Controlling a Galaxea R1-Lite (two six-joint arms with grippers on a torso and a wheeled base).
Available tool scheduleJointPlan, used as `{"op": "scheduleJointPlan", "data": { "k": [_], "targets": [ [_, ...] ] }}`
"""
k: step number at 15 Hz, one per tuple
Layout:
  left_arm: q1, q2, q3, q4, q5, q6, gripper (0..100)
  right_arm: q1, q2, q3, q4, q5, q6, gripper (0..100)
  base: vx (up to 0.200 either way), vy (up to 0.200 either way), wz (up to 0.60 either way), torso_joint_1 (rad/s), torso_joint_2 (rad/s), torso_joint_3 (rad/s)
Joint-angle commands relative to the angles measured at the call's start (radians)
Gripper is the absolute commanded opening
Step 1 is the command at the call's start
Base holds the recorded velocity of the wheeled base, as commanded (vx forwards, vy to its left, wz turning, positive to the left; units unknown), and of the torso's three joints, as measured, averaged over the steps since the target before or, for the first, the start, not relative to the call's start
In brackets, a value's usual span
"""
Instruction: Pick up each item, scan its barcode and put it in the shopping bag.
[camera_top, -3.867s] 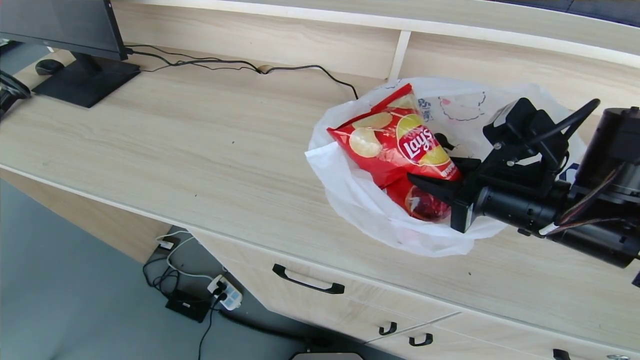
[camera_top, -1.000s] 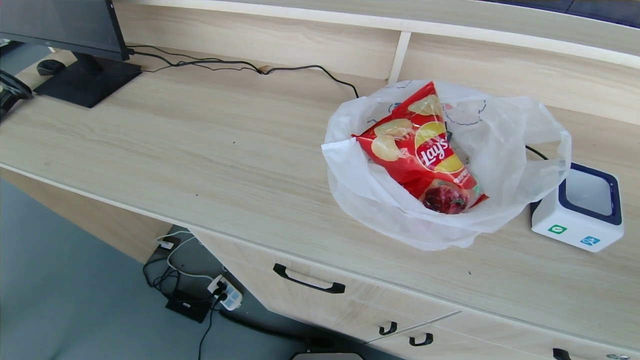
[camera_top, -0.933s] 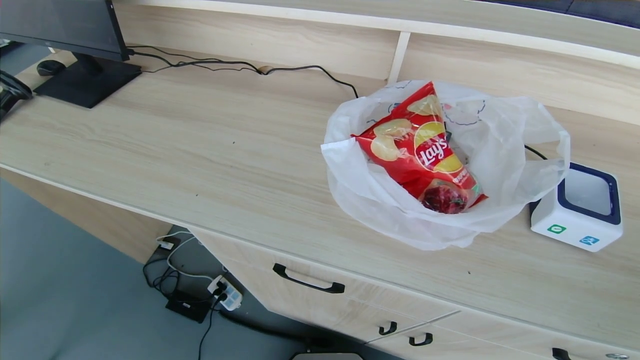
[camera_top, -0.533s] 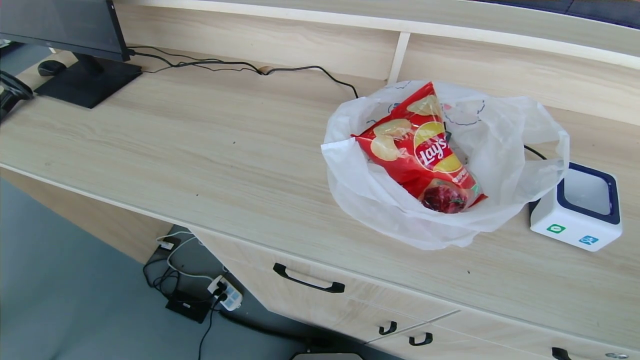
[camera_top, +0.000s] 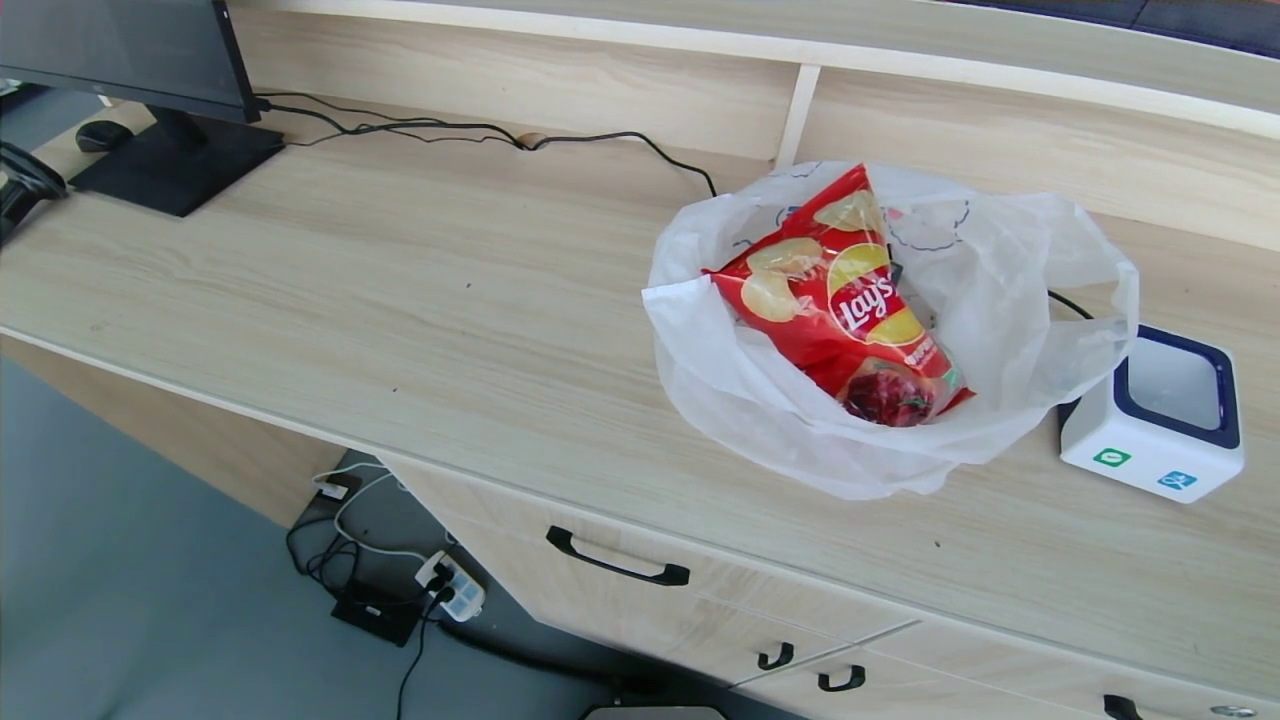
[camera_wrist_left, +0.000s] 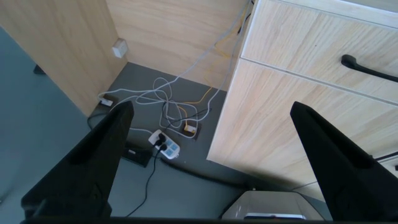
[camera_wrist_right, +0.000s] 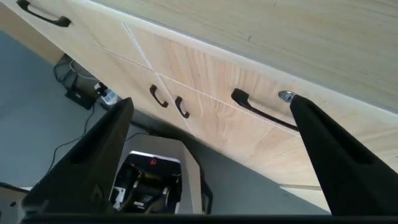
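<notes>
One chip bag in the shopping bag, both claws parked low

You'll find the chip bag (camera_top: 850, 300) resting inside the shopping bag (camera_top: 760, 440), whose mouth is spread wide and upward on the counter (camera_top: 400, 300), likely so items can drop straight in. It looks too long to sink, so it leans on the plastic wall, printed face up. Its long axis runs from the top seal, pointing at the back panel (camera_top: 600, 80), down to the bottom end nearest the robot and slightly right. The scanner (camera_top: 1160, 420) sits just beside the shopping bag on the right, window up, handy for a pass. The left gripper (camera_wrist_left: 211, 106) and right gripper (camera_wrist_right: 211, 101) hang below the counter edge by the drawer fronts (camera_wrist_right: 205, 68), fingers spread wide and holding nothing.
</notes>
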Motion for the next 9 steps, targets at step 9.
{"op": "scheduleJointPlan", "data": {
  "k": [9],
  "targets": [
    [0.000,0.002,0.000,-0.001,0.000,-0.003,100,0.001,0.005,0.012,-0.016,-0.231,0.084,100,0.000,0.000,0.00,0.000,0.00,0.000]
  ]
}}
